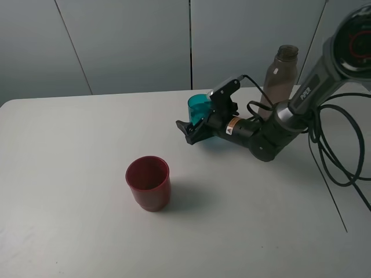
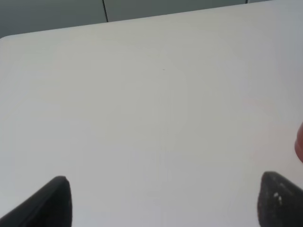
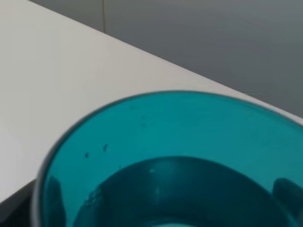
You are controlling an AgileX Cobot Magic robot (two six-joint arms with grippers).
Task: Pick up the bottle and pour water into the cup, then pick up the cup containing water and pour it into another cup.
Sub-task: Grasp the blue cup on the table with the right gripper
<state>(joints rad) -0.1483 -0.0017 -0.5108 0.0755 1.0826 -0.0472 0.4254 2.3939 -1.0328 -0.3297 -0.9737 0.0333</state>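
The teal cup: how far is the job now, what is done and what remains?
Done, it seems: the bottle stands upright at the back, and the teal cup appears to hold water. In hand: the right gripper sits open around that cup, which stands on the table. Remaining: close, lift, pour into the red cup.

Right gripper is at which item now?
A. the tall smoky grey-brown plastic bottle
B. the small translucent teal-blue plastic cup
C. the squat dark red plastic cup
B: the right gripper straddles the teal-blue plastic cup, whose rim fills the right wrist view.
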